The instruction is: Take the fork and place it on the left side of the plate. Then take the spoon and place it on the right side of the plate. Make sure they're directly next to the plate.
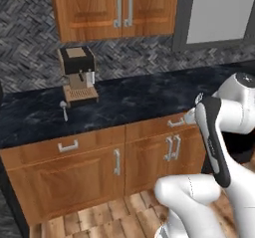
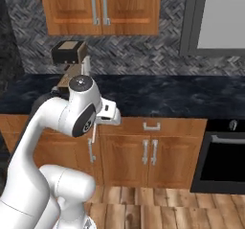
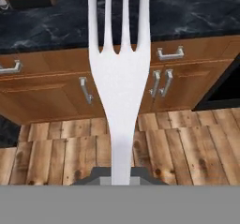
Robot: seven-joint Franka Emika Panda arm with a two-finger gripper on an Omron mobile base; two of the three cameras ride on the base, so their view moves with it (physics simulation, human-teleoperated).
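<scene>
A silvery-white fork (image 3: 120,78) stands straight up the middle of the hand view, tines pointing toward the counter, and my gripper (image 3: 121,176) is shut on its handle. In the left base view the hand (image 1: 191,115) hovers in front of the lower cabinet doors, off the counter's front edge, with the fork's tines (image 1: 199,99) just showing above it. The spoon (image 1: 63,109) lies on the dark counter in front of the coffee machine, bowl toward the wall. The plate is out of view.
A coffee machine (image 1: 77,75) stands at the back left of the black marble counter (image 1: 144,100). Wooden cabinets with metal handles (image 3: 169,55) run below it, over a plank floor. A dark oven (image 2: 225,156) sits to the right.
</scene>
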